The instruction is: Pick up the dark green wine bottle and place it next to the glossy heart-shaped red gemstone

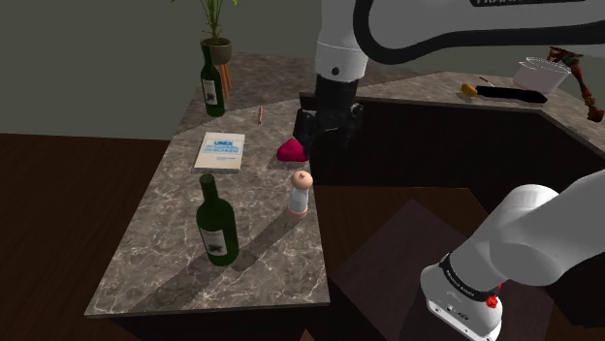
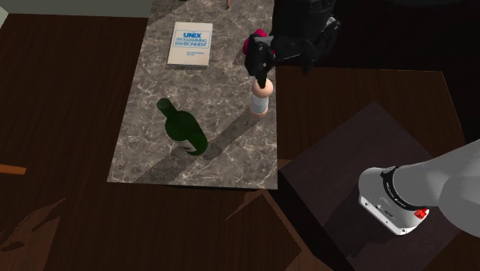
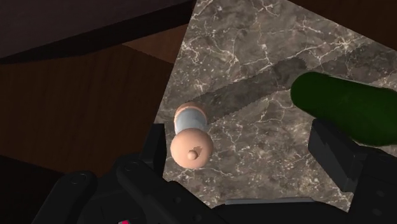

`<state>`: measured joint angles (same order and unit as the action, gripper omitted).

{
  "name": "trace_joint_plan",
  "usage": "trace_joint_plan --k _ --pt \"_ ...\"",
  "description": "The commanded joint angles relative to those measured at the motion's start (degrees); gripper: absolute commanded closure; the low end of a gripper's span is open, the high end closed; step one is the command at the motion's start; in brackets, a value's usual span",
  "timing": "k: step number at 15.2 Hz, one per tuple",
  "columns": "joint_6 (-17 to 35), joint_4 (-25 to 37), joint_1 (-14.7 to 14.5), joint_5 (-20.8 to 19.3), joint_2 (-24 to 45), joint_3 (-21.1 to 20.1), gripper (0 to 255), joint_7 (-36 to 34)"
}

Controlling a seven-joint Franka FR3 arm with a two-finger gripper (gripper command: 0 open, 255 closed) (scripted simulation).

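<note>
Counted on marble counter [image 1: 262,266]: 2 dark green wine bottles, 1 grinder [image 1: 301,192], 1 red heart gem [image 1: 291,150], 1 book [image 1: 220,151].
Near bottle [image 1: 215,228]: upright, to the shoulder view's left of grinder.
Far bottle [image 1: 211,82]: well beyond grinder.
Red heart gem: just behind grinder.
Gripper [image 3: 240,137]: above grinder, fingers apart, clasping nothing.

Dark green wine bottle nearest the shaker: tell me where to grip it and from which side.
I'd take the wine bottle around its wide round body, just below where it narrows, fingers level. It stands upright, so come from the shoulder view's left, across the table edge, keeping clear of the shaker. The gripper is open.
</note>
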<state>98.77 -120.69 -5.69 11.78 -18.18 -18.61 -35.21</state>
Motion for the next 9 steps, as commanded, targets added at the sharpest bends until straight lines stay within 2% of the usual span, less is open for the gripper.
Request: trace_joint_plan --k 1,9 --pt "1.23 3.16 -0.41 -0.48 3.94 -1.94 0 -2.89" --pt "3.73 18.14 -3.30 -6.25 20.74 -7.83 0 -14.45"
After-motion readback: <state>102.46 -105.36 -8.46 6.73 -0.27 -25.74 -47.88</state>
